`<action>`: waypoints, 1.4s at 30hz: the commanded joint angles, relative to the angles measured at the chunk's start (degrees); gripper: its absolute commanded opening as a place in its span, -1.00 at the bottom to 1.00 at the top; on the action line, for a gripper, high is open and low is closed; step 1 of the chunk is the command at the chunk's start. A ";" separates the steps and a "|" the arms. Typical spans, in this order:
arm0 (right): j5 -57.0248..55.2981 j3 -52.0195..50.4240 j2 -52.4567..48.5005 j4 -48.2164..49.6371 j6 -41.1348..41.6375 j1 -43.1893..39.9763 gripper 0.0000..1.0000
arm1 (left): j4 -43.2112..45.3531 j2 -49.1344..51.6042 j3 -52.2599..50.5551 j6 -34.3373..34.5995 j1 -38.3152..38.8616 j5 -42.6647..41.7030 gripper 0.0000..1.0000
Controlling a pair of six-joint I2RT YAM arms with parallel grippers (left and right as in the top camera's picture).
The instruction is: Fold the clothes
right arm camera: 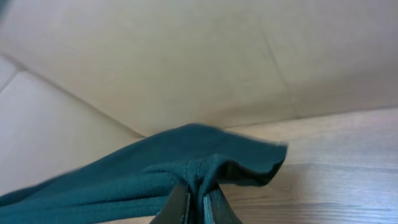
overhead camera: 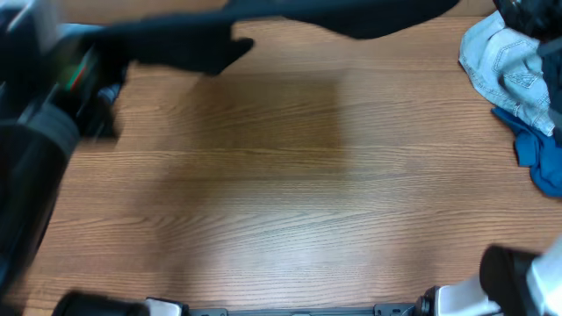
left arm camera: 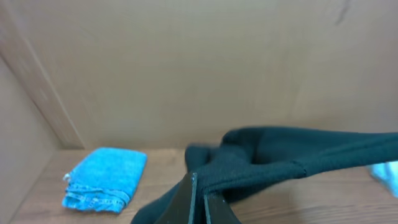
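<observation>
black T-shirt (overhead camera: pixel 290 17) up in the air over the table's (overhead camera: pixel 263 193) far edge | long axis runs left-right, stretched into a band | left gripper (left arm camera: pixel 199 202) fingers clamped on a bunched bit | right gripper (right arm camera: pixel 198 205) same deal, pinched tight on fabric | denim piece (overhead camera: pixel 505 66) and blue garment (overhead camera: pixel 536 158) heaped at the table's far right corner

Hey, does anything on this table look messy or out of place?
Yes. At the table's right edge, a light-blue denim garment and a royal-blue garment lie crumpled in a heap, unfolded. The black shirt hangs bunched between the left gripper and right gripper, both shut on it. A folded denim piece looks neat.
</observation>
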State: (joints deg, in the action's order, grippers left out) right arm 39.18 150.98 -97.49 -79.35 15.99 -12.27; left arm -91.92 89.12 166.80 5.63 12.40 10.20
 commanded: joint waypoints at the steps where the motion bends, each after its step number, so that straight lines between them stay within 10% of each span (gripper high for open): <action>1: -11.02 1.36 4.59 -2.27 -1.05 -1.51 -0.92 | -2.93 -5.44 0.98 2.10 -1.14 5.84 -0.92; 22: -10.51 -1.14 -18.62 13.22 -1.95 -1.51 -0.92 | 24.90 31.17 0.83 -2.45 -4.00 9.27 -0.92; 31: -9.88 3.34 -16.44 9.62 -2.62 -3.72 -0.92 | 27.85 22.91 1.44 -5.55 -4.13 9.94 -0.92; 42: -15.85 3.23 -12.09 -15.26 -12.02 -5.16 -0.92 | -2.62 11.91 0.59 -1.16 -4.13 8.09 -0.92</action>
State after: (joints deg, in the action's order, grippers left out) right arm 36.77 155.59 -107.44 -89.54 9.17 -12.75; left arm -85.14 100.05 168.16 1.10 11.14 10.59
